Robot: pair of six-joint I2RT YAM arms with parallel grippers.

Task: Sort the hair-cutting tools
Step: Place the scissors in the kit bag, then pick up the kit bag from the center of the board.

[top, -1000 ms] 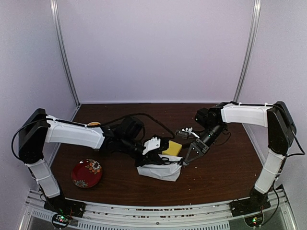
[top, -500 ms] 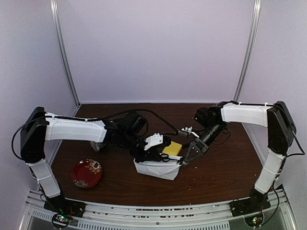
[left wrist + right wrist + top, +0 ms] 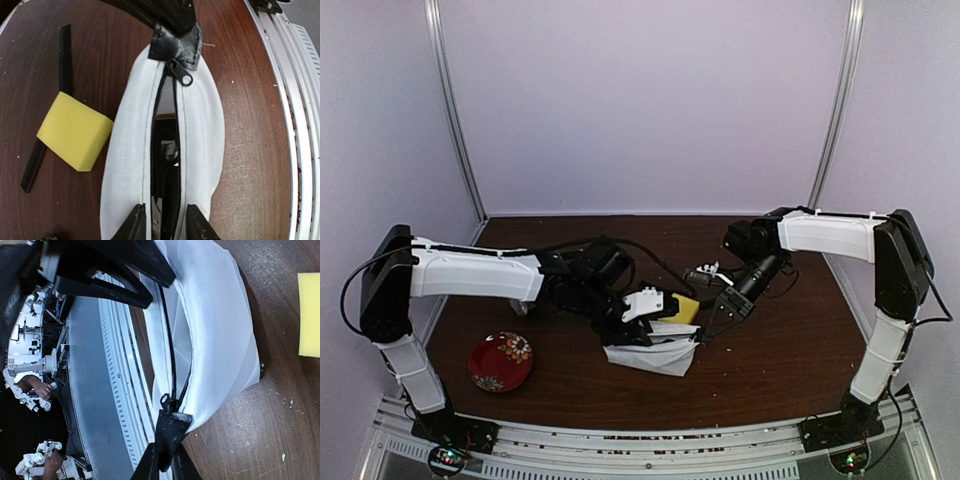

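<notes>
The white pouch [image 3: 200,115] lies on the table with its black zipper open. Inside the slot I see scissors [image 3: 158,214] with a silver blade, and dark handles deeper in. My left gripper [image 3: 166,227] is open, one finger on each side of the slot and not touching the scissors. My right gripper [image 3: 166,460] is shut on the pouch's black end tab [image 3: 171,432], holding that end up. In the top view the left gripper [image 3: 640,320] hangs over the pouch [image 3: 655,356] and the right gripper [image 3: 705,325] is at its right end. A slim black comb [image 3: 64,57] lies beside the pouch.
A yellow sponge block [image 3: 75,137] sits on the comb, left of the pouch, and shows as the sponge [image 3: 682,308] from above. A red patterned plate [image 3: 501,361] is at the front left. A small black and white part of my right arm shows behind the sponge. The table's metal rail [image 3: 295,100] is close.
My left gripper has stayed over the pouch's opening and has opened, leaving the scissors inside. The right gripper keeps its hold on the end tab, almost unmoved.
</notes>
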